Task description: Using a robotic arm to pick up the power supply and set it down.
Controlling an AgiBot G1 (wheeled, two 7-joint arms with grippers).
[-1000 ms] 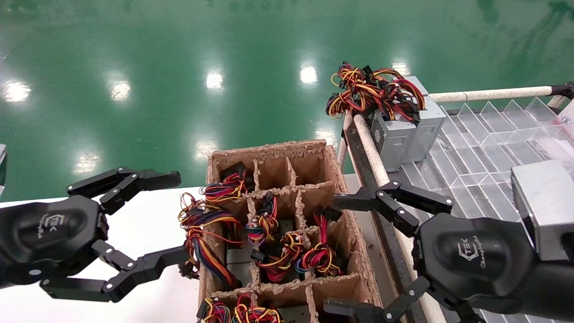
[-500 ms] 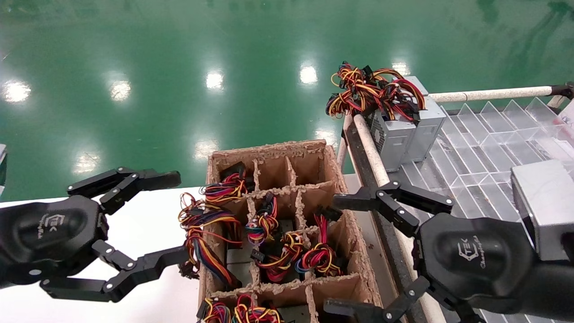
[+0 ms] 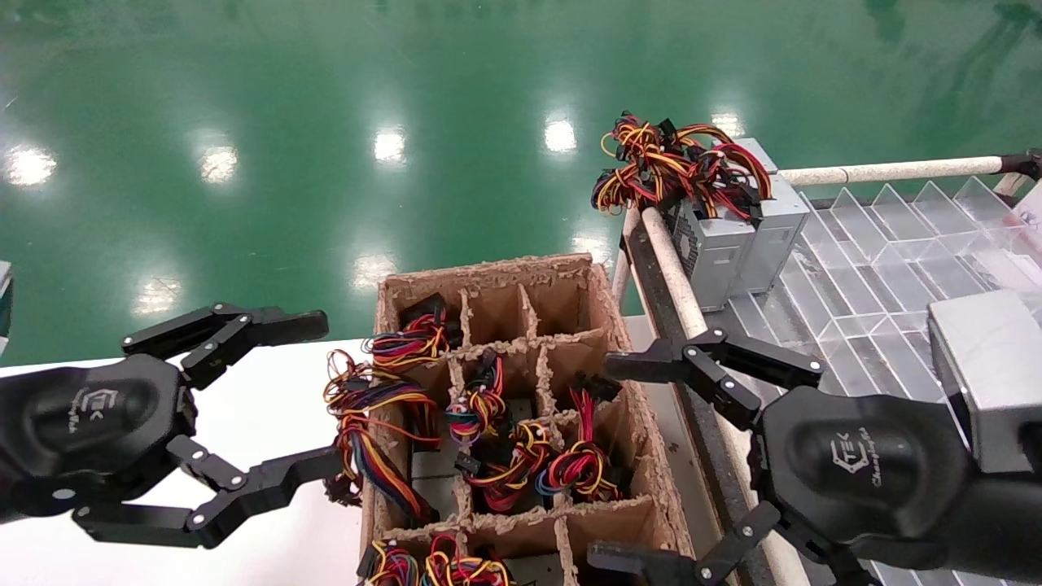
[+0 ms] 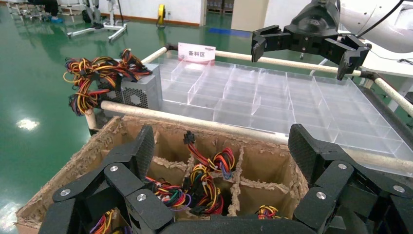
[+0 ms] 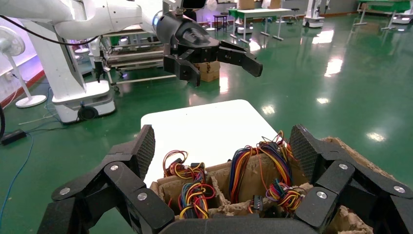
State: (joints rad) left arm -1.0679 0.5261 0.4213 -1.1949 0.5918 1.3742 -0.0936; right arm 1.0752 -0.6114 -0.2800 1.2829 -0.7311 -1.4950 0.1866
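Note:
Two silver-grey power supplies (image 3: 737, 244) with tangled red, yellow and black wires stand at the far corner of the clear divided tray (image 3: 879, 244); the left wrist view shows them too (image 4: 139, 90). More wire bundles (image 3: 488, 439) fill cells of the brown cardboard box (image 3: 602, 301), with the supplies under them mostly hidden. My right gripper (image 3: 606, 460), on the arm with the silver wrist block (image 3: 985, 374), hangs open at the box's right side, holding nothing. My left gripper (image 3: 321, 399) hangs open at the box's left side, also holding nothing.
The box rests on a white table (image 3: 269, 391) over a green floor. A padded rail (image 3: 676, 277) runs between box and tray. The tray's other cells hold nothing. Some far cells of the box show only cardboard.

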